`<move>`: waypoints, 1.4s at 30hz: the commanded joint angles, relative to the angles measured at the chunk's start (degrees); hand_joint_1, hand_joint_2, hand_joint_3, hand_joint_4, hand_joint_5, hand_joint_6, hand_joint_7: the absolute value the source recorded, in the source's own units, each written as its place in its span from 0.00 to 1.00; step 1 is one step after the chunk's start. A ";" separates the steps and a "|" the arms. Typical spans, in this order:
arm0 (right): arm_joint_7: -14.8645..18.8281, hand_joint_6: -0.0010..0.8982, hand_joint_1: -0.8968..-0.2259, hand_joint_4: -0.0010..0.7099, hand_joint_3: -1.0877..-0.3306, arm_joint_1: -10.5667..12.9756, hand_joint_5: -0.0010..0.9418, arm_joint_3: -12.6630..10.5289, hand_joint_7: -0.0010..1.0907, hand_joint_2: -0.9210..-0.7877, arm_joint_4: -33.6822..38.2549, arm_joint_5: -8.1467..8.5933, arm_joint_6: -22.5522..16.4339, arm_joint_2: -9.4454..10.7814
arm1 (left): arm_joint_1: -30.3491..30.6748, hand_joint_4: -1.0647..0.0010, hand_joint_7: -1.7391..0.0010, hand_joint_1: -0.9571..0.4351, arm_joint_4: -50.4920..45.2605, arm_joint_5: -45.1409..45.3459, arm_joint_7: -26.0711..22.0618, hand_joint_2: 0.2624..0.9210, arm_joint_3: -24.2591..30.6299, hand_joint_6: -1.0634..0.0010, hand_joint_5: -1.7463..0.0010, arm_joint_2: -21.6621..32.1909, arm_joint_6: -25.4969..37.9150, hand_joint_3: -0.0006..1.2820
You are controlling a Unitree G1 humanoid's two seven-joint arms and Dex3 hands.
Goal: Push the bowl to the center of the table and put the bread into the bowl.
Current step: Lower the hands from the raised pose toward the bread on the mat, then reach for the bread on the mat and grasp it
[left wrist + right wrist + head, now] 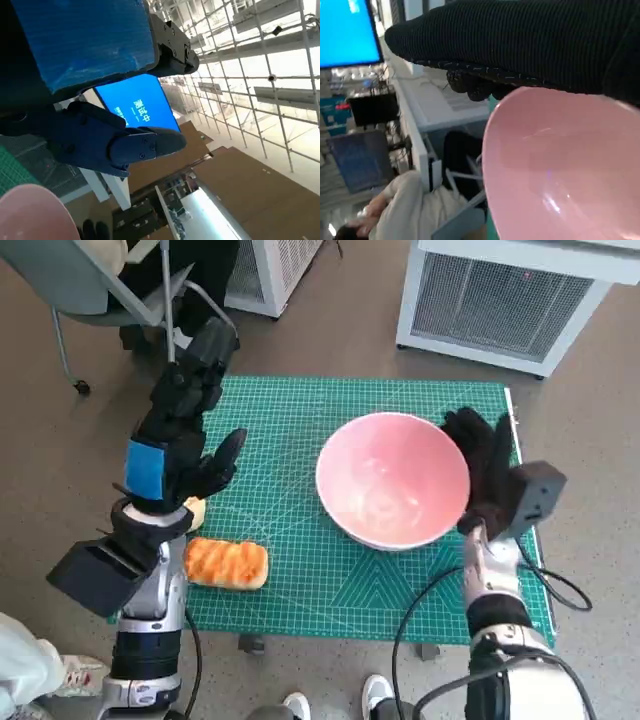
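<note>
A pink bowl (pixel 393 479) stands on the green cutting mat (pixel 290 430), right of its middle. My gloved right hand (pixel 485 465) is at the bowl's right rim, fingers together and thumb apart, holding nothing. In the right wrist view the bowl (pixel 560 170) fills the right half of the picture under the glove (pixel 520 40). The bread (pixel 226 564), an orange-brown loaf, lies at the mat's near left corner. My left hand (pixel 185 415) is raised above the mat's left side, fingers apart and empty, above and beyond the bread. The left wrist view shows its fingers (pixel 120 142) in the air and the bowl's edge (pixel 35 212).
A small pale object (pixel 195 511) lies beside the bread, partly hidden by my left wrist. White units (pixel 505 295) stand beyond the table. A chair (pixel 120 290) with a person's legs is at the far left. A person (pixel 415 205) sits nearby in the right wrist view.
</note>
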 commanded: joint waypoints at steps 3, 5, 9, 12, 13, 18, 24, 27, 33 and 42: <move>-0.62 0.16 0.61 0.29 0.29 -1.14 0.00 0.09 0.19 0.00 1.49 -0.19 3.57 1.33 | 1.20 0.76 0.99 0.29 -1.79 -0.52 -0.18 1.00 0.71 0.64 1.00 1.28 0.66 0.30; -0.75 0.17 0.61 0.29 0.29 -1.49 0.00 0.22 0.19 0.00 1.59 -0.34 4.06 1.46 | 1.40 0.76 0.99 0.29 -2.09 -0.58 -0.12 1.00 0.83 0.64 1.00 1.40 0.86 0.30; -0.81 0.18 0.59 0.28 0.31 -1.96 0.00 0.66 0.17 0.00 1.71 -0.83 4.81 1.15 | 2.00 0.76 0.99 0.29 -2.76 -0.69 -0.10 1.00 1.05 0.64 1.00 1.65 1.18 0.30; -0.55 0.18 0.59 0.27 0.31 -2.28 0.00 0.45 0.16 0.00 1.65 -0.48 5.20 0.53 | 2.59 0.76 0.99 0.29 -3.23 -1.05 -0.36 1.00 1.31 0.64 1.00 2.05 1.54 0.30; -0.40 0.18 0.59 0.26 0.31 -2.32 0.00 0.31 0.16 0.00 1.63 -0.32 5.27 0.35 | 2.82 0.76 0.99 0.29 -3.49 -1.11 -0.41 1.00 1.36 0.64 1.00 2.17 1.65 0.30; -0.85 0.18 0.64 0.25 0.29 -3.22 0.00 0.56 0.15 0.00 0.97 -0.63 3.84 -1.36 | 4.58 0.76 0.99 0.30 -5.38 -1.73 -1.40 1.00 2.11 0.64 1.00 3.94 2.84 0.30; -2.15 0.18 0.64 0.26 0.27 -4.05 0.01 2.64 0.14 0.00 -0.95 -2.73 -1.87 -3.30 | 6.62 0.75 0.99 0.29 -7.76 -1.83 -2.77 1.00 3.32 0.64 1.00 6.88 4.21 0.30; -2.62 0.18 0.60 0.27 0.26 -3.84 0.01 3.82 0.14 0.00 -3.53 -3.97 -7.76 -3.80 | 7.83 0.76 0.99 0.29 -8.95 -1.03 -3.83 1.00 4.21 0.64 1.00 9.41 4.12 0.31; 0.23 0.05 0.56 0.31 0.26 -2.27 0.01 5.98 0.42 0.00 -12.00 -4.12 -19.07 -4.13 | 10.78 0.76 0.99 0.29 -11.58 1.94 -5.92 1.00 5.49 0.65 1.00 15.03 3.96 0.31; 8.50 0.00 0.55 0.36 0.24 1.95 0.03 9.56 0.56 0.00 -30.03 1.24 -26.85 -3.52 | 18.87 0.77 1.00 0.24 -21.62 8.76 -13.00 1.00 6.50 0.67 1.00 27.67 12.42 0.33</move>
